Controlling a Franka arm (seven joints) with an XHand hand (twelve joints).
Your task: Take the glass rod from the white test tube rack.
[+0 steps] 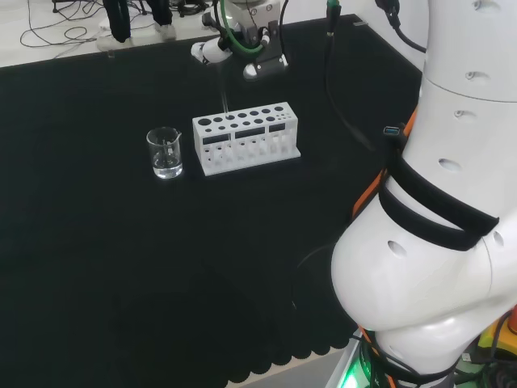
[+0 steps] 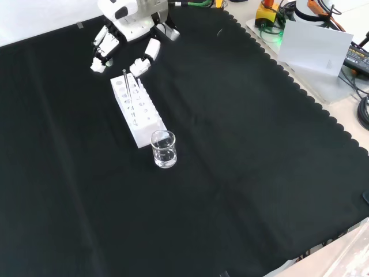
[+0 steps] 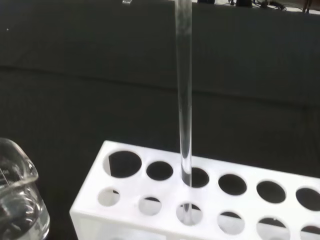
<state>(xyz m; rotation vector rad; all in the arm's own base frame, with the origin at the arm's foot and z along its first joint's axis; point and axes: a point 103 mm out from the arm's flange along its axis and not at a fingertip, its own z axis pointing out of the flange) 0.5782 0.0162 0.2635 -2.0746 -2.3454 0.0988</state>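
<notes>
Black cloth (image 1: 161, 267) covers the surface, wrinkled in places, and its scalloped edge (image 2: 300, 86) runs along the right side in the front view and along the bottom in the head view. Past that edge in the front view lies a pale tabletop with a white board (image 2: 317, 46), black cables (image 2: 360, 86) and some yellow and orange gear (image 2: 268, 11). At the head view's top, cables (image 1: 56, 32) trail over a light floor (image 1: 24, 44).

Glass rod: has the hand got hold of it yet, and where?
No. The glass rod stands upright in the white rack; the hand hovers beyond it, fingers open, holding nothing.
</notes>
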